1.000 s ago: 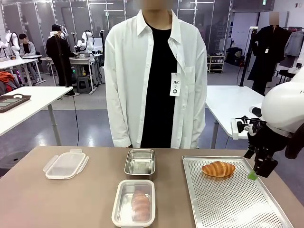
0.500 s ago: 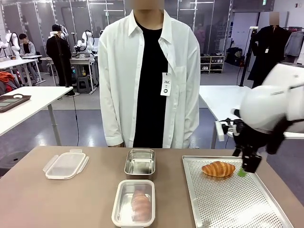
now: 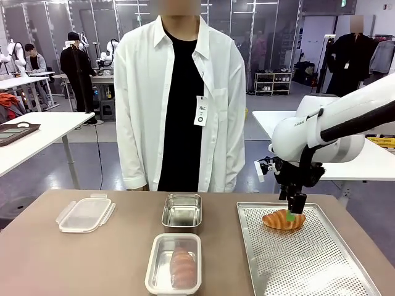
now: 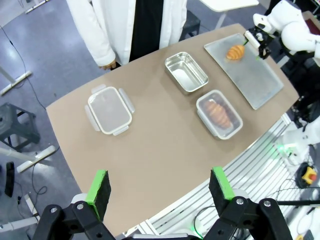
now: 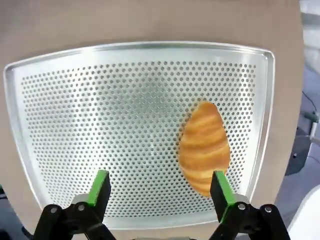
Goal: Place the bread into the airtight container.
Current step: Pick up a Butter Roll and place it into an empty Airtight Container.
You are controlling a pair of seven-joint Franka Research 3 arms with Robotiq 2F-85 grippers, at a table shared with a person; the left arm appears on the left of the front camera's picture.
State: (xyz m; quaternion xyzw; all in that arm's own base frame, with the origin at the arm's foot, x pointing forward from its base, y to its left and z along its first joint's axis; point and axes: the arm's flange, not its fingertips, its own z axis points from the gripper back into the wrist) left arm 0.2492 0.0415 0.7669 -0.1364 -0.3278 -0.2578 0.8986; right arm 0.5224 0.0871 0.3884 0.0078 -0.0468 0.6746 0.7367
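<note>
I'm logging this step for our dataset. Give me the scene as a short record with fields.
croissant: lying on tray, not gripped
right gripper: open, above the tray, croissant beside one finger
left gripper: open, high over the table
near container: holds one bread, clear lid on
far container: empty
other lid: flat on the table, left of the containers
person: standing at the far side
</note>
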